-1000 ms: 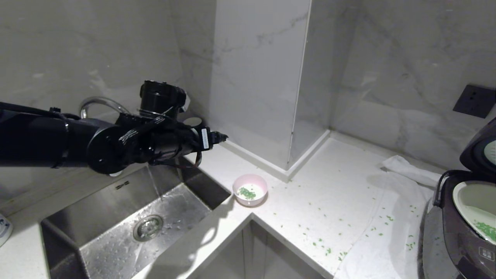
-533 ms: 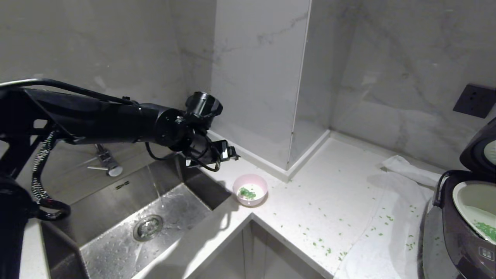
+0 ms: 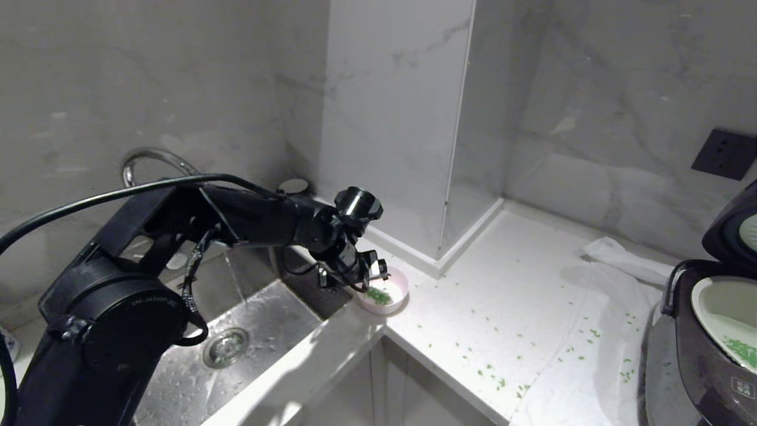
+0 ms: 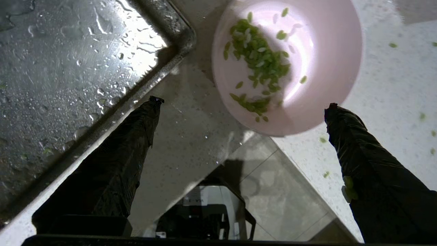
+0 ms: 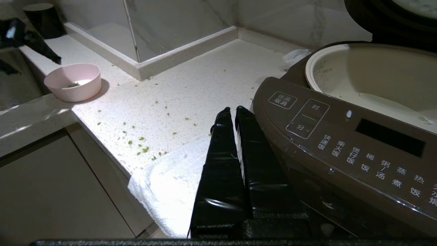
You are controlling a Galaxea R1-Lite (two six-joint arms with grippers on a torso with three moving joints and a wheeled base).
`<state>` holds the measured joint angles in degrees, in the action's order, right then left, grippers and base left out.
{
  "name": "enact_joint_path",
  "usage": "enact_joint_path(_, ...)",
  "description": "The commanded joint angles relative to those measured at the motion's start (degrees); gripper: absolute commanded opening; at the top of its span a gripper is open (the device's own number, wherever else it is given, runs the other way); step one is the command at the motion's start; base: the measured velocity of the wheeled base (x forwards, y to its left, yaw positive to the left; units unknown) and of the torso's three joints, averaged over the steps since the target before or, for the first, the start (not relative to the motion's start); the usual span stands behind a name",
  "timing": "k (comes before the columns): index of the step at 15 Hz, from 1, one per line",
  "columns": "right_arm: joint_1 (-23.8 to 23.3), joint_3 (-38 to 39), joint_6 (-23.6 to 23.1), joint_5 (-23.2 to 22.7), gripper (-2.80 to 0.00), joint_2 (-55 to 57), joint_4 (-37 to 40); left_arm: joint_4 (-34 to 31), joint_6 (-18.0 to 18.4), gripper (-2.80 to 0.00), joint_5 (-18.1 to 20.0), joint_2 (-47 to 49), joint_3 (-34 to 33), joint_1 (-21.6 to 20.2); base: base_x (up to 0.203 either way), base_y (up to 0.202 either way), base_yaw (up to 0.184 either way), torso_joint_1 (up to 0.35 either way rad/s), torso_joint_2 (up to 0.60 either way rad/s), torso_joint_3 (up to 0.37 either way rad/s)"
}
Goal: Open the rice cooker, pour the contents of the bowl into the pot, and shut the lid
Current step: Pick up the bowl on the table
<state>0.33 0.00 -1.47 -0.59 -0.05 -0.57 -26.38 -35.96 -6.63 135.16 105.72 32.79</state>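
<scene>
The pink bowl [image 3: 383, 289] sits on the white counter [image 3: 508, 307] just left of centre in the head view, at the inner corner of the counter and right beside the steel sink [image 3: 236, 331]. Inside it lies a small heap of green chopped bits [image 3: 377, 295]; the left wrist view shows them gathered toward one side of the white interior, with a few loose pieces around the heap. The left claw [image 3: 368, 274] hangs over the bowl's sink-side rim with its fingers spread wide and released; in the left wrist view one finger [image 4: 133, 136] is over the strip of counter by the sink edge and the other [image 4: 358, 147] over the counter past the bowl's rim, neither touching the bowl.

At the right edge of the head view stands the rice cooker [image 3: 704, 355] with its lid [image 3: 733, 228] raised. Its pale inner pot [image 3: 718, 307] is exposed and holds a patch of green bits [image 3: 744, 350] near the lower right of the frame. More green pieces are scattered over the counter and over the white towel [image 3: 597, 361] under the cooker.

The right claw [image 5: 232, 114] appears only in the right wrist view, lower centre of the frame, clenched with nothing between its fingers, hovering above the towel just beside the cooker's button panel [image 5: 344, 136].
</scene>
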Motion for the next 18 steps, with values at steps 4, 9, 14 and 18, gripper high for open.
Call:
enact_joint_path(4,0.0,0.1,0.0,0.0,-2.80,0.0,0.0,-0.1,-0.4,0.00,-0.5,4.9,0.7,-0.4,0.000,0.000,0.000,0.000,0.00,0.000)
enact_joint_path(9,0.0,0.1,0.0,0.0,-2.80,0.0,0.0,-0.1,-0.7,0.00,-0.6,7.8,1.8,-0.6,0.000,0.000,0.000,0.000,0.00,0.000)
enact_joint_path(14,0.0,0.1,0.0,0.0,-2.80,0.0,0.0,-0.1,-0.6,0.00,-0.6,9.1,3.1,-0.5,0.000,0.000,0.000,0.000,0.00,0.000)
enact_joint_path(18,0.0,0.1,0.0,0.0,-2.80,0.0,0.0,-0.1,-0.7,-2.80,-0.6,9.2,3.2,-0.6,0.000,0.000,0.000,0.000,0.00,0.000)
